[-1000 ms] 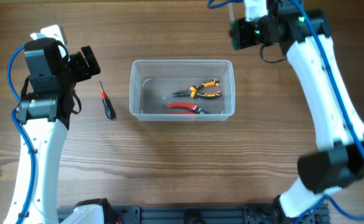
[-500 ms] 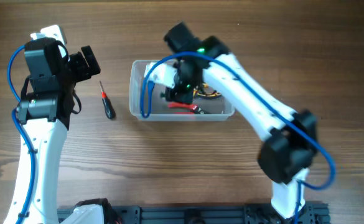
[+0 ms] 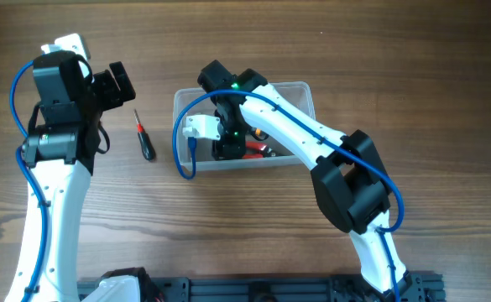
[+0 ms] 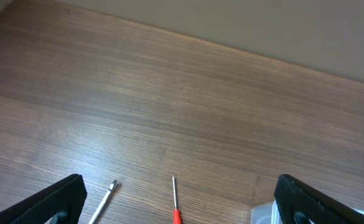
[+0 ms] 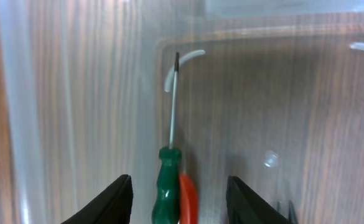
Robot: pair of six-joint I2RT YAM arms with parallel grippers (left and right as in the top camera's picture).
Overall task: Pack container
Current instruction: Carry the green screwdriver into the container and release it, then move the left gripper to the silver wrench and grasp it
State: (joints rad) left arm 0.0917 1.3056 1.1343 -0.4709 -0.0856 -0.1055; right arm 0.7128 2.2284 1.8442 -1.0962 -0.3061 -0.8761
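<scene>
Brown wooden table (image 3: 228,243) carries the whole scene, and the clear plastic rectangular container with rounded corners (image 3: 289,84) stands on it at the middle, a little toward the far side. The right gripper (image 5: 178,182) is down inside the left part of this container. In the right wrist view its two fingers stand wide apart, and a screwdriver with a green handle and a thin metal shaft (image 5: 169,167) lies between them on the container floor. The fingers are not pressing on it, so I judge it is let go. A red tool handle (image 5: 188,202) lies just beside the green one, and I cannot tell what tool it is. The left gripper (image 3: 119,84) hangs at the left of the table with its fingers fully spread and nothing in them. Between it and the container a small screwdriver with a black handle and a red collar (image 3: 145,141) lies on the wood, outside the container. The step in hand seems to be the placing of the green screwdriver. The next move probably calls for the right arm to rise straight up, without catching the wall or the tools. After that the black-handled screwdriver needs a grasp, and the left arm is the nearer one.
</scene>
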